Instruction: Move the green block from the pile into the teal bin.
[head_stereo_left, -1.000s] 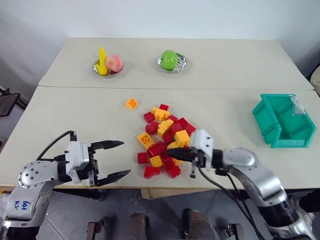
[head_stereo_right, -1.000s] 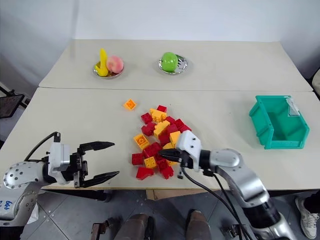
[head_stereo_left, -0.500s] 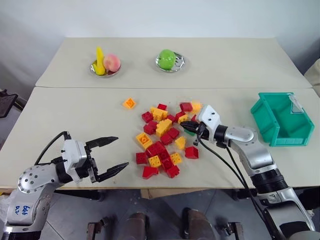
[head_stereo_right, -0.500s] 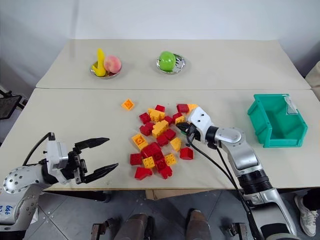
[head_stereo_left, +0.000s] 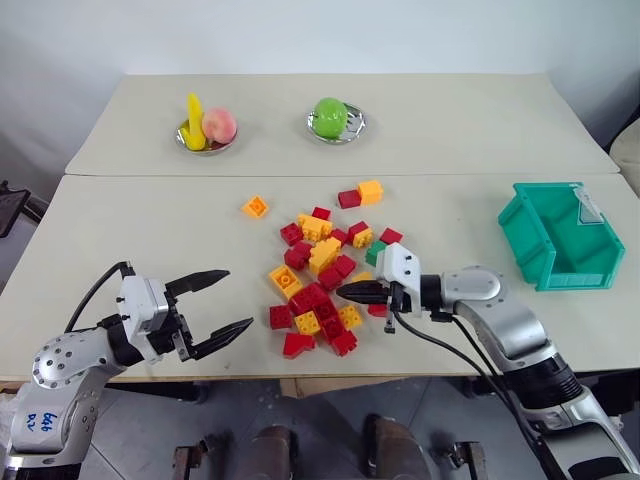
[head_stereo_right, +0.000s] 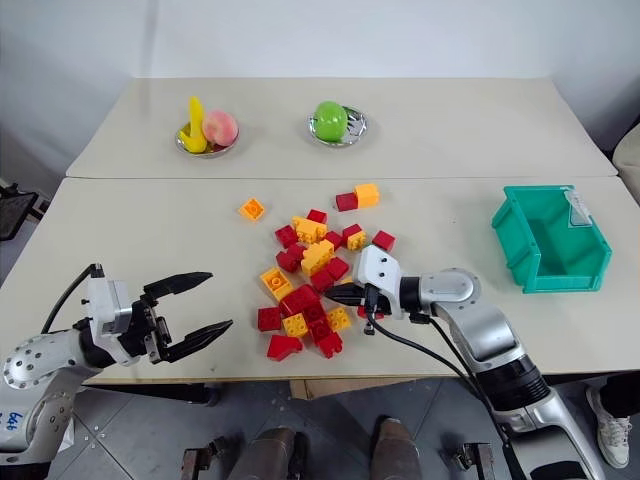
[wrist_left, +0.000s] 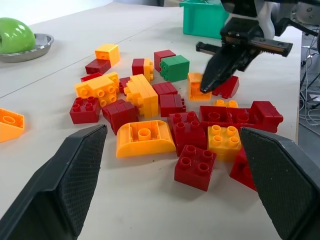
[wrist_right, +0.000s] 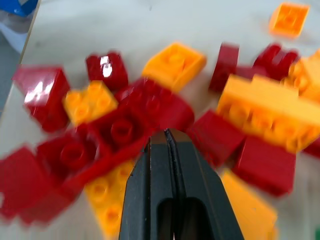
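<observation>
The pile (head_stereo_left: 325, 270) lies mid-counter (head_stereo_left: 150, 230) before me; the block (head_stereo_left: 375, 253) sits at its right edge, just behind my right gripper (head_stereo_left: 345, 292), whose jaws are pressed together and point left into the bricks; my left gripper (head_stereo_left: 222, 303) hangs well left of the pile near the front edge, jaws spread; the bin (head_stereo_left: 558, 236) stands far right; 2 dishes (head_stereo_left: 206, 137) (head_stereo_left: 335, 122) of fruit rest on the far counter behind.

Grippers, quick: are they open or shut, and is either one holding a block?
Left gripper: open, holding nothing, beside the pile.
Right gripper: closed, holding nothing, its tip in among the bricks.
</observation>
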